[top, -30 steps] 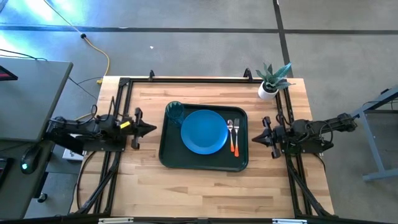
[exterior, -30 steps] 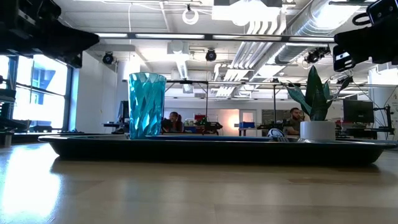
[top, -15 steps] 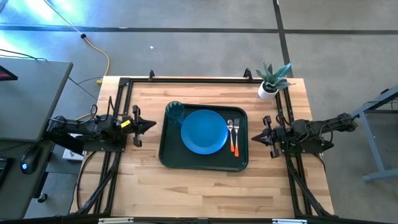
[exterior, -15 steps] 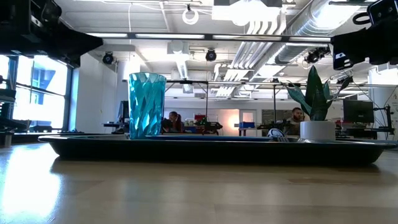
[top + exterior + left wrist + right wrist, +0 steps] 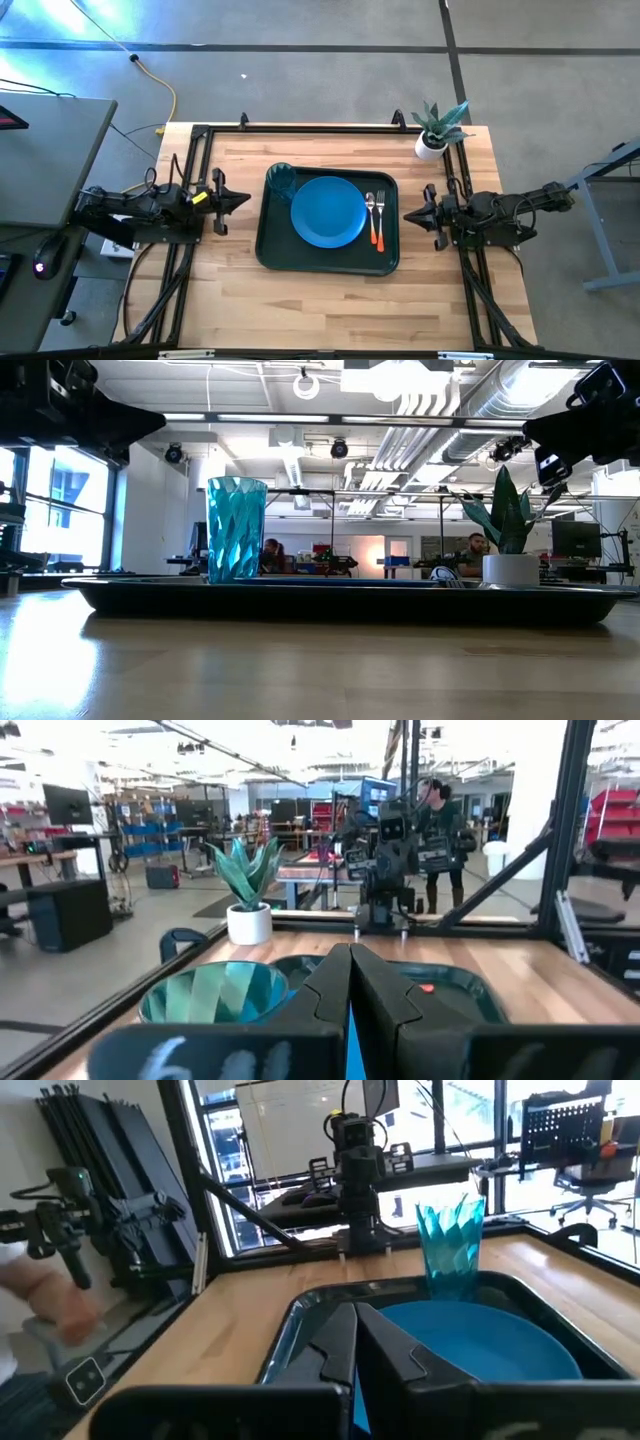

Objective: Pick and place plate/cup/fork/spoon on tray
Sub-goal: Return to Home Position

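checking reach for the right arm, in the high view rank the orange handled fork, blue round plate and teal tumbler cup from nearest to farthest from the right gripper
From the right gripper, at the tray's right edge:
1. The orange-handled fork, on the tray's right side, nearest.
2. The round blue plate, mid-tray.
3. The translucent teal tumbler cup, in the tray's far-left corner, farthest.

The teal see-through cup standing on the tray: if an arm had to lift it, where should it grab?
Probably around the wall of the translucent teal-green cup, fingers either side, coming in level from the left gripper, which is nearer. The cup stands upright in the dark green tray's corner, with the round blue plate close on its other side.
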Motion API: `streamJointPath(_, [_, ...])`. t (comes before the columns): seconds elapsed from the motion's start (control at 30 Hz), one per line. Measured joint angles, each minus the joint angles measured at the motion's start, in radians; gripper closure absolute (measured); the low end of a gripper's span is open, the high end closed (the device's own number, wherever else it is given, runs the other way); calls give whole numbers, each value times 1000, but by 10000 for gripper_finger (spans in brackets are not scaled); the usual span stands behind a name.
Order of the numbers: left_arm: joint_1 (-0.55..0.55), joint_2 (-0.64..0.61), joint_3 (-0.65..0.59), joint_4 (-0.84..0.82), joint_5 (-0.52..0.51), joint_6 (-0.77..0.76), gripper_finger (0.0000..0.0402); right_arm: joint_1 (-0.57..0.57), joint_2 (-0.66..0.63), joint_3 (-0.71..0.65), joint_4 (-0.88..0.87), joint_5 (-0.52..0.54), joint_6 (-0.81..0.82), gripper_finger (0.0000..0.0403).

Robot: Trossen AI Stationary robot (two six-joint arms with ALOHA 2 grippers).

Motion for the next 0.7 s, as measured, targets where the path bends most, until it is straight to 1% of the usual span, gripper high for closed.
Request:
streamJointPath(0.13, [0,0,0,1,0,-24,401,0,0,0,0,0,-12,400])
streamJointPath(0.7, [0,0,0,1,0,-24,401,0,0,0,0,0,-8,400])
